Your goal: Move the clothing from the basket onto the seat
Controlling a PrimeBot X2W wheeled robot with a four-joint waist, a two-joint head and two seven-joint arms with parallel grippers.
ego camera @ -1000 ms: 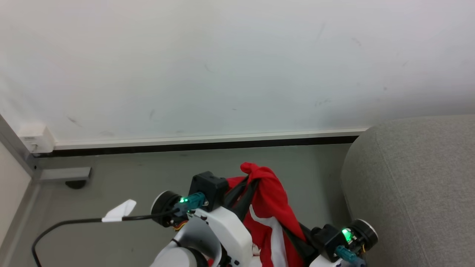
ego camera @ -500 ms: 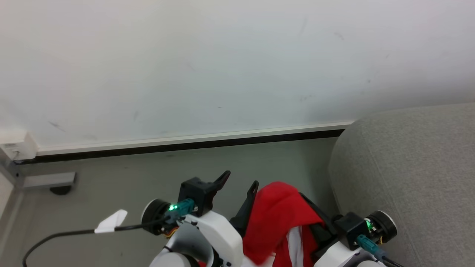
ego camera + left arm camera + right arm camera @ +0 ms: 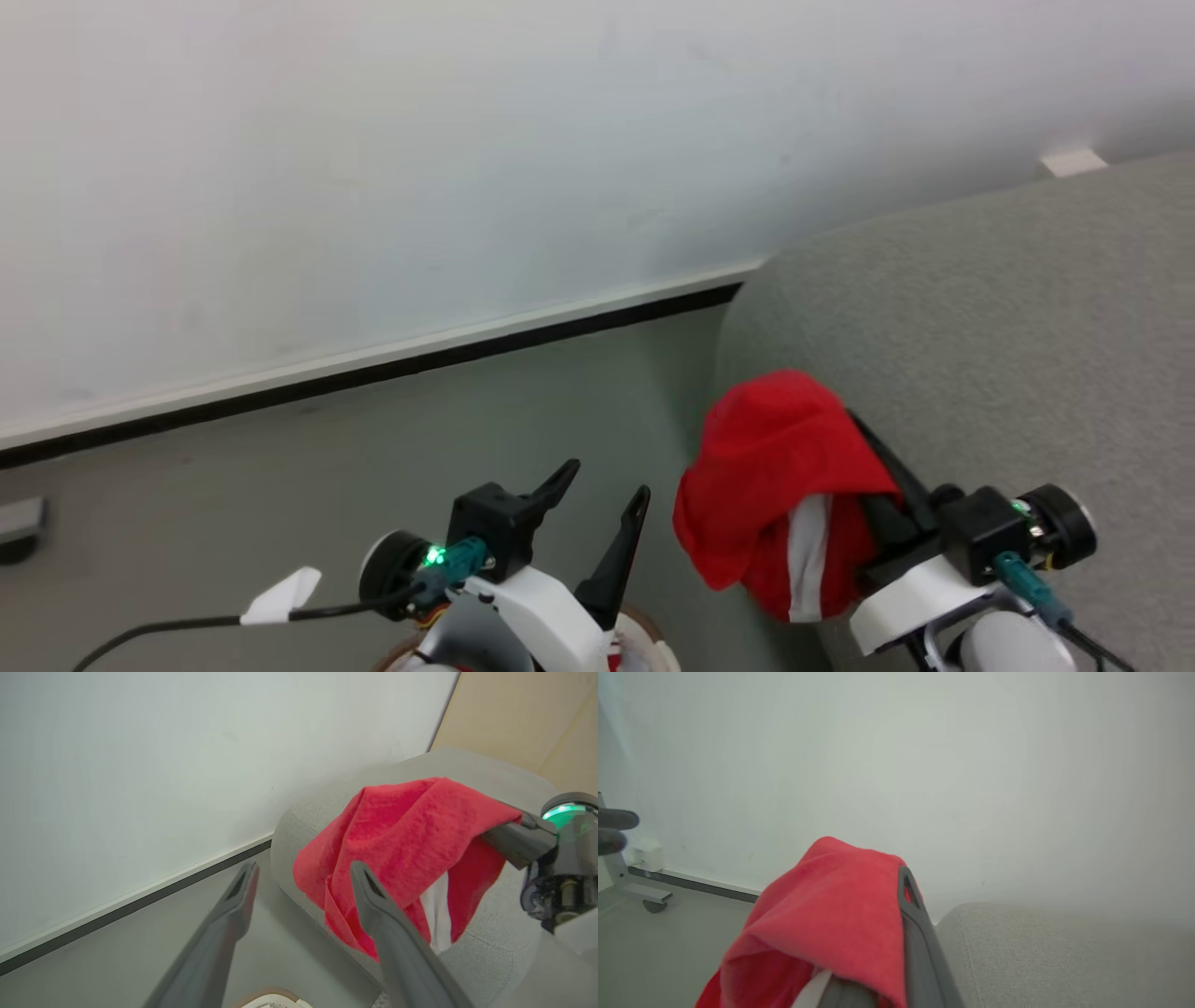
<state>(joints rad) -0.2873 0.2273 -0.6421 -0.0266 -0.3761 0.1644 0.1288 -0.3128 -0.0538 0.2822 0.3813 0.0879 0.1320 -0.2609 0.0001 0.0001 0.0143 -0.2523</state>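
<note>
Right gripper (image 3: 854, 429) clenched on soft red garment (image 3: 775, 448) with white stripe; cloth drapes limp at rounded left edge of grey woven seat (image 3: 980, 327). Left gripper (image 3: 605, 478) fingers spread, empty, above tan rim of basket (image 3: 268, 994).

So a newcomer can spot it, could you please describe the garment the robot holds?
Find the grey seat by the white wall. At its rounded end, the right gripper holds a garment draped over its fingers. It alone is red with a white stripe.
</note>
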